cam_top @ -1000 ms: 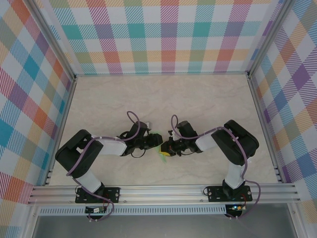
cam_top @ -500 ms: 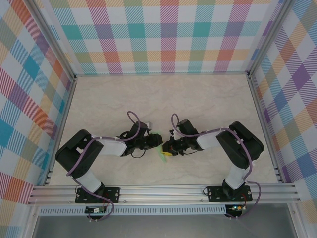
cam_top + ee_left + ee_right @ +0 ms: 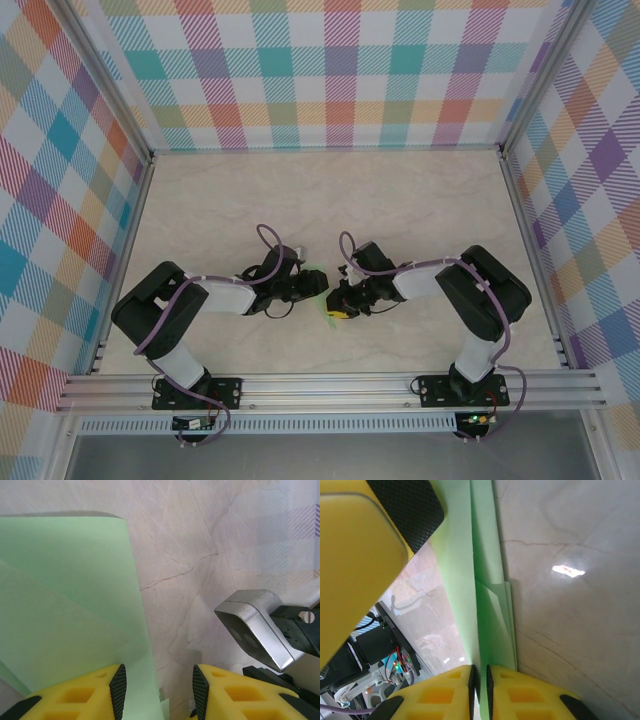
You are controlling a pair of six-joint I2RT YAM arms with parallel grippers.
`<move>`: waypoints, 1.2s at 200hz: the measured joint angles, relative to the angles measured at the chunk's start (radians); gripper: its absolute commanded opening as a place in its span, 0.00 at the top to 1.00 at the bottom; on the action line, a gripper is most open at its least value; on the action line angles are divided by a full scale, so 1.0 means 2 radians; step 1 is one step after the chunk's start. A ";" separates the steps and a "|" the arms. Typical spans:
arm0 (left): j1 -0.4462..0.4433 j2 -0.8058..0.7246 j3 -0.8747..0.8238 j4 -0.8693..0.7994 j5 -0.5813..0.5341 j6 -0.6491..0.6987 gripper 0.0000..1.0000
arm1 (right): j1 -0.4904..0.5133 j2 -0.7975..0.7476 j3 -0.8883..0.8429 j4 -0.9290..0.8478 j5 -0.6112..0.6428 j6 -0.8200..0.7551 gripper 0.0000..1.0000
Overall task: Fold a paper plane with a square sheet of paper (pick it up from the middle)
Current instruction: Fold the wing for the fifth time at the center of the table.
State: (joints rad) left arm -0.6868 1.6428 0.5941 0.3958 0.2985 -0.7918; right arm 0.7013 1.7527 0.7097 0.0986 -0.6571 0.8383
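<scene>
The left gripper (image 3: 312, 288) and right gripper (image 3: 338, 303) meet almost tip to tip toward the near side of a pale marbled surface (image 3: 400, 200), with a folded piece of mint-green paper (image 3: 324, 308) between them. Checked walls (image 3: 300, 80) enclose the surface on three sides. In the right wrist view, the right jaws are clenched on the paper's edge, its folded layers standing in the thin slot between the yellow pads (image 3: 520, 695). In the left wrist view, the left jaws are released, with a clear gap between their black-edged pads (image 3: 118, 690). The paper spreads ahead of that gripper's left finger, a diagonal crease crossing it. One straight edge runs down into the gap. Whether it touches a pad cannot be told.
</scene>
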 measured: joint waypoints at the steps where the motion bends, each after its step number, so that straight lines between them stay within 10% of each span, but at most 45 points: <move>1: 0.000 0.000 0.000 0.000 0.000 0.000 0.58 | 0.000 0.000 0.000 0.000 0.000 0.000 0.81; 240: 0.000 0.000 0.000 0.000 0.000 0.000 0.58 | 0.020 -0.039 0.002 -0.081 0.028 -0.020 0.86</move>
State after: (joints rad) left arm -0.6868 1.6428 0.5941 0.3954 0.2985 -0.7918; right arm 0.7410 1.6745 0.7147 -0.0643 -0.6006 0.7982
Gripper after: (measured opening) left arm 0.416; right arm 0.150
